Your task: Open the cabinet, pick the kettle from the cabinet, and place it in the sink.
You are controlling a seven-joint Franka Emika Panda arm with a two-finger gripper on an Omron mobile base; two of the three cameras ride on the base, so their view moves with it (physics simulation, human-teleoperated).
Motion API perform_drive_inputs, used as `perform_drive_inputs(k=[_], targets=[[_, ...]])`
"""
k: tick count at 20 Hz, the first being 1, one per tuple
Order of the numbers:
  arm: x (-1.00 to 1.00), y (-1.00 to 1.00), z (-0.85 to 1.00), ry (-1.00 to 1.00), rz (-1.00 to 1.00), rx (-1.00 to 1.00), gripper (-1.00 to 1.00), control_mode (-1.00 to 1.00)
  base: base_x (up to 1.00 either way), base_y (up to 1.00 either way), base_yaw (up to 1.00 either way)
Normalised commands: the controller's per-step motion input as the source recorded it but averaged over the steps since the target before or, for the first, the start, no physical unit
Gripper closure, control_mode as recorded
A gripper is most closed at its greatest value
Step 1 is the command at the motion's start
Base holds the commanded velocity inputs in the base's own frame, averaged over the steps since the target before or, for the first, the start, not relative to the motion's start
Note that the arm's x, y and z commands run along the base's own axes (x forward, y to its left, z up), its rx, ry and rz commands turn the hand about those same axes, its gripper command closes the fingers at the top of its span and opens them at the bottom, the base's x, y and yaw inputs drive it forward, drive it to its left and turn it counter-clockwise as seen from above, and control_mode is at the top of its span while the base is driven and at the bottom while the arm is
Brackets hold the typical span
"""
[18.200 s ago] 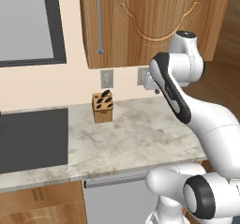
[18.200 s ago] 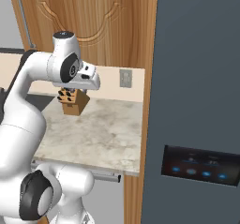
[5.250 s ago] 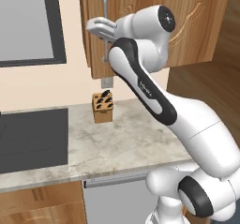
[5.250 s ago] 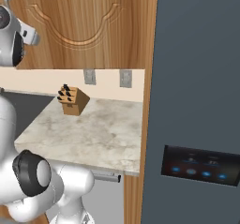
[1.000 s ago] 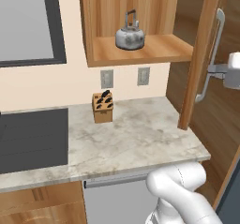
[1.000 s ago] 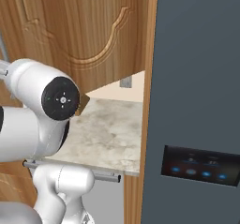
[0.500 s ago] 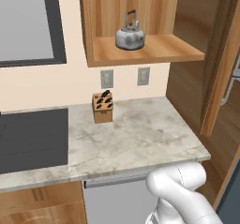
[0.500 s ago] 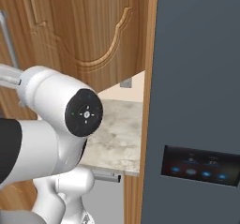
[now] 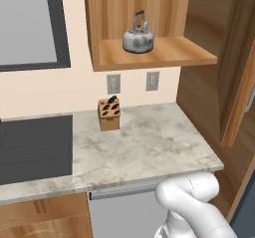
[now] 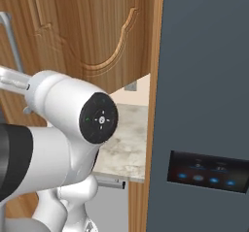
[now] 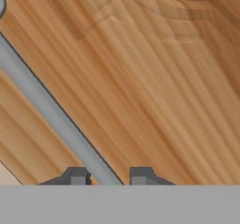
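Note:
The cabinet (image 9: 149,53) stands open, and its door (image 9: 239,82) is swung far out to the right. On its pale shelf sits the kettle (image 9: 138,39), silver with an arched dark handle, upright and untouched. In the hand view my gripper (image 11: 108,177) is shut on the door's silver bar handle (image 11: 47,110), which runs slantwise between the two fingertips. The right base view shows the door's carved front (image 10: 97,32) and the handle (image 10: 12,41) at its left edge, behind my arm's big white joint. The sink is out of view.
A knife block (image 9: 109,115) stands on the marble counter (image 9: 149,147) below two wall outlets. A black cooktop (image 9: 30,142) lies at the left. A tall dark grey fridge (image 10: 204,80) with a lit panel closes off the right side.
The door has swung further open to the right, with my hand still on its handle. The hand has left the left base view, and the arm's joint looms larger in the right base view.

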Motion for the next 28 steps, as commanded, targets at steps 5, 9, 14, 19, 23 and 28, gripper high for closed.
perform_drive_inputs(k=[5,9,14,19,23,28], targets=[[0.0,-0.03,-0.25,0.05,0.0,0.0,1.0,-1.0,0.0,0.0,0.0],[-0.05,-0.05,-0.25,0.03,0.0,0.0,-1.0,-1.0,0.0,0.0,0.0],[-0.11,-0.06,-0.24,0.0,0.0,0.0,-1.0,-1.0,0.0,0.0,0.0],[-0.13,-0.07,-0.22,0.0,-0.03,0.0,-1.0,-1.0,0.0,0.0,0.0],[-0.28,-0.17,-0.04,0.06,-0.11,0.0,-1.0,-1.0,0.0,0.0,0.0],[-0.42,-0.08,-0.07,0.01,-0.13,0.0,-1.0,-1.0,0.0,0.0,0.0]])
